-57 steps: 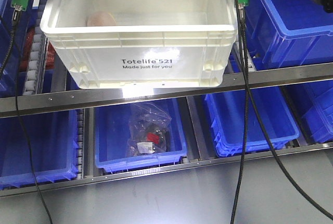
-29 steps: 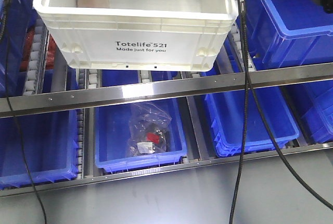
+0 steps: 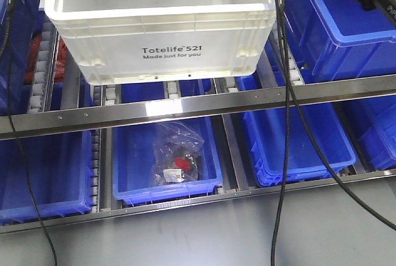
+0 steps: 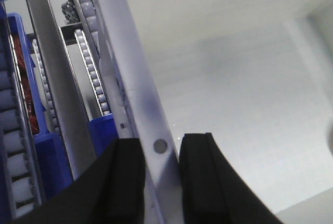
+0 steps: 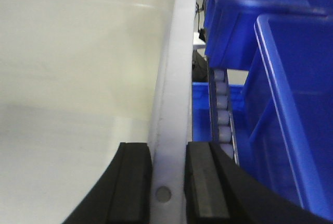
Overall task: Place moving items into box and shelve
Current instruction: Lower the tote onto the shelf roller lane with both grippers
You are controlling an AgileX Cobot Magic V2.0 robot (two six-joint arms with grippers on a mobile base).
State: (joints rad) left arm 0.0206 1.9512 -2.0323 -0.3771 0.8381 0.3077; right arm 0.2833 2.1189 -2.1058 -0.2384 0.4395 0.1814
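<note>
Box (image 3: pixel 162 28), white with "Totelife 521" in black print on its front, sits high on the upper shelf level, its base over the roller tracks (image 3: pixel 44 71) and just behind the steel rail (image 3: pixel 198 106) that crosses the rack. Both arms carry it by its side walls. In the left wrist view the left end effector (image 4: pixel 160 174) has its two black pads pressed against either face of the box's left rim, a small round hole in the rim showing between them. In the right wrist view the right end effector (image 5: pixel 167 182) pinches the right rim the same way, one pad inside the box and one outside. No toy can be made out inside the box from any view; the front view looks over the rim into only part of the inside. Blue bins (image 3: pixel 337 21) stand close beside the box on its right. Below the rail, another blue bin (image 3: pixel 166 161) holds a clear bag (image 3: pixel 177 154) with dark and red contents. Black cables (image 3: pixel 281 130) hang down past the shelf front.
</note>
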